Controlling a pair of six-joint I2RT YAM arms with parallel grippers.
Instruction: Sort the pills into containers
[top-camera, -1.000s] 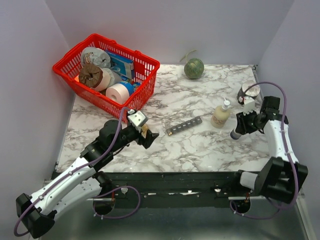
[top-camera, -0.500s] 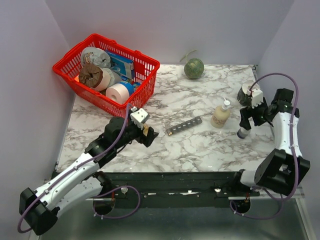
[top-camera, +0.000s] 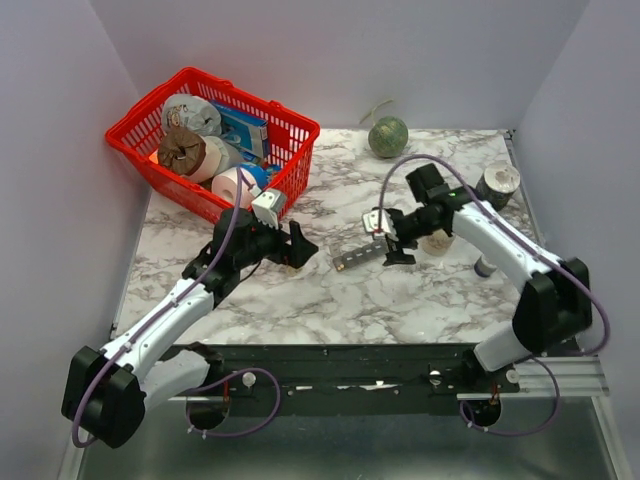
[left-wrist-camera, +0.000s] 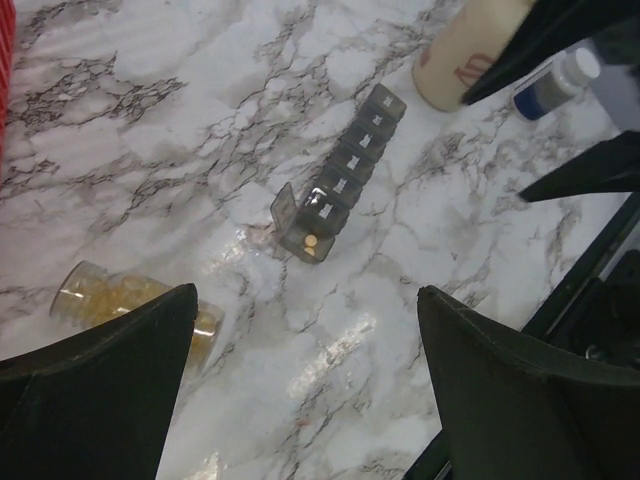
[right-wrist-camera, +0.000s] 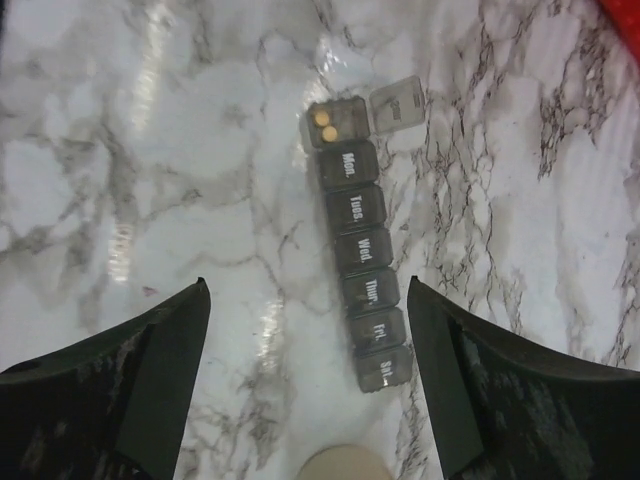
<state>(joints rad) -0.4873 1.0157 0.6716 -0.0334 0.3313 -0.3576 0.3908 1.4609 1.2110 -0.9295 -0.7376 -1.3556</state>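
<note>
Right gripper spread wide above the containers in the middle of the bench, end lid raised, two pills inside, left gripper likewise apart, empty

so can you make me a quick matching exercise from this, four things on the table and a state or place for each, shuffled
Things:
1. clear vial
2. pill organiser
3. red basket
4. green ball

States or places:
A. alone at the far edge
B. end lid open, two pills inside
C. lying on its side
D. far left corner, holding rolls

Pairs: 1-C, 2-B, 3-D, 4-A
</note>
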